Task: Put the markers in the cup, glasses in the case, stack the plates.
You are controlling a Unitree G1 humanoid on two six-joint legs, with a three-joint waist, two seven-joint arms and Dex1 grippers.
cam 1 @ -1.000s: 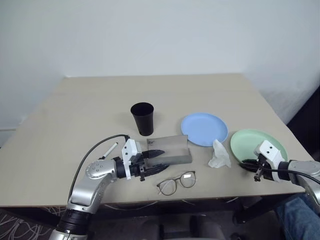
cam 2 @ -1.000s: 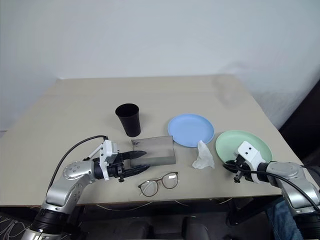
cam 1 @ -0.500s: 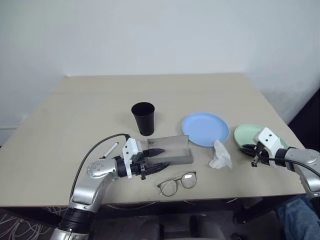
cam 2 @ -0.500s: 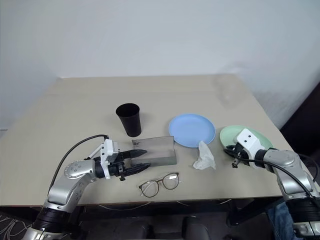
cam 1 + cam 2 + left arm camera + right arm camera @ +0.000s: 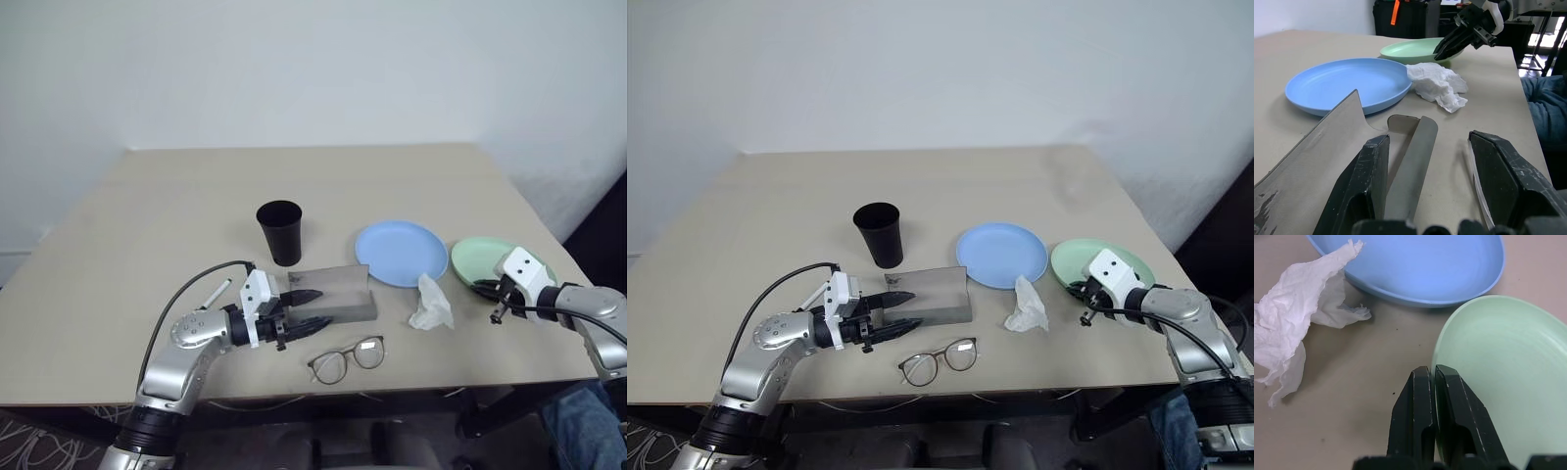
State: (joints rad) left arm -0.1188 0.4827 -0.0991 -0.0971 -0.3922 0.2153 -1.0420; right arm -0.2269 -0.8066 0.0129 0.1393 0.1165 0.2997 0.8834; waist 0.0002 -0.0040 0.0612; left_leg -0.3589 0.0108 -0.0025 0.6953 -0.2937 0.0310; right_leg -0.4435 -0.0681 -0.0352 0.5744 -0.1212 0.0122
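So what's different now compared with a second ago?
The right gripper, shut on the near rim of the green plate, has pulled that plate away from the table's front edge and closer to the blue plate. The left gripper stayed open at the grey case; cup, glasses, tissue and marker didn't move.

It looked like a lab or test room; a bare beige table (image 5: 147, 235) stood against a plain white wall (image 5: 313, 69); loose cables (image 5: 59, 431) trailed below.
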